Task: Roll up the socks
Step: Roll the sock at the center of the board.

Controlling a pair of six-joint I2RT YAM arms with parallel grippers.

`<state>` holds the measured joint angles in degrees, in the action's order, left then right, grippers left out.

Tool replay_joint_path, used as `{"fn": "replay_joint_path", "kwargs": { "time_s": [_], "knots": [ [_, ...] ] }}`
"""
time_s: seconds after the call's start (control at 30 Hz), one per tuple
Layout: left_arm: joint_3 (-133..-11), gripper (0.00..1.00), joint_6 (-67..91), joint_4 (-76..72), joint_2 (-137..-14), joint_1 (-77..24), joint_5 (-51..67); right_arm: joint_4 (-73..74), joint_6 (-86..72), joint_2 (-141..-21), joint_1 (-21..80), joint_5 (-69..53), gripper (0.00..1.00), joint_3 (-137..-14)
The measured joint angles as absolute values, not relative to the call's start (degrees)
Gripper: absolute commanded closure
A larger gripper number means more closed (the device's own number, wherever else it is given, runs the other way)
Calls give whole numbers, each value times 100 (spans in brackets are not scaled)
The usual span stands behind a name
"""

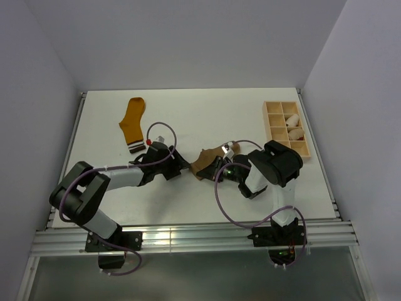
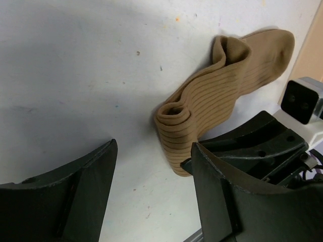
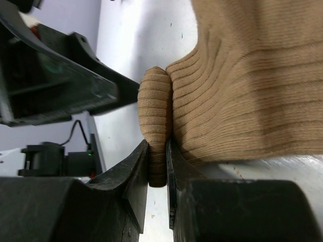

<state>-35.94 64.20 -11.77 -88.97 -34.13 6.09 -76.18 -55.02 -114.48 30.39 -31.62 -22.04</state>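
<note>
A: Lying on the white table point(image 1: 207, 116) right now?
B: Lying flat just beyond the left gripper point(image 2: 154, 148), a mustard-orange sock point(image 1: 133, 124). Lying partly rolled between that and the right gripper point(image 3: 158, 146), a tan sock point(image 1: 205, 160).
A: Sitting farther off?
B: Sitting beyond the right gripper and to its right, a wooden tray point(image 1: 265, 122).

Robot lab bench: plain white walls point(image 1: 188, 37), white table point(image 1: 207, 106) (aluminium rail point(image 1: 200, 241) frame).
</note>
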Motion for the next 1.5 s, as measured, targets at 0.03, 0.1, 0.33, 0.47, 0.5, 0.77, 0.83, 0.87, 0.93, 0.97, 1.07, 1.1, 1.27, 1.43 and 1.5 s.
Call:
{"fn": "replay_joint_path", "kwargs": {
  "time_s": [0.03,0.1,0.33,0.47,0.5,0.77,0.83,0.87,0.93,0.97,1.07,1.1,1.27,1.43,1.5],
  "knots": [
    [-3594,34,6420,-1199,-8952,-3424,626,-7679,-5586,-11485,3024,-3190,100,-2204],
    [-3601,34,6436,-1354,-9045,-3437,670,-7730,-5690,-11526,3004,-3236,100,-2204],
    [-3763,37,6438,-1741,-9402,-3461,803,-7961,-6051,-11708,2932,-3343,100,-2206],
    [-3872,38,6438,-1800,-9548,-3481,838,-8079,-6208,-11780,2893,-3398,100,-2206],
    [-3896,39,6436,-1802,-9579,-3489,838,-8097,-6228,-11791,2891,-3404,100,-2206],
    [-4073,41,6449,-1964,-9837,-3546,895,-8162,-6344,-11834,2862,-3417,100,-2206],
    [-4108,44,6466,-1968,-9887,-3548,904,-8184,-6370,-11848,2856,-3420,100,-2206],
    [-4134,45,6473,-1968,-9913,-3551,913,-8189,-6379,-11850,2856,-3422,100,-2206],
    [-4185,49,6477,-1964,-9974,-3559,913,-8189,-6401,-11852,2849,-3420,100,-2206],
    [-4211,51,6479,-1964,-10003,-3564,913,-8191,-6410,-11854,2847,-3422,99,-2206],
    [-4252,61,6482,-1951,-10079,-3579,906,-8189,-6412,-11854,2847,-3424,99,-2206],
    [-4259,67,6484,-1942,-10103,-3583,895,-8191,-6412,-11854,2847,-3426,99,-2206],
    [-4327,94,6458,-1815,-10165,-3610,847,-8191,-6392,-11854,2845,-3452,93,-2206],
    [-4493,100,6410,-1520,-10165,-3651,735,-7964,-6136,-11666,2845,-3404,72,-2174],
    [-4560,100,6407,-1380,-10162,-3682,652,-7605,-5940,-11362,2845,-3339,65,-2141]
  ]
}}
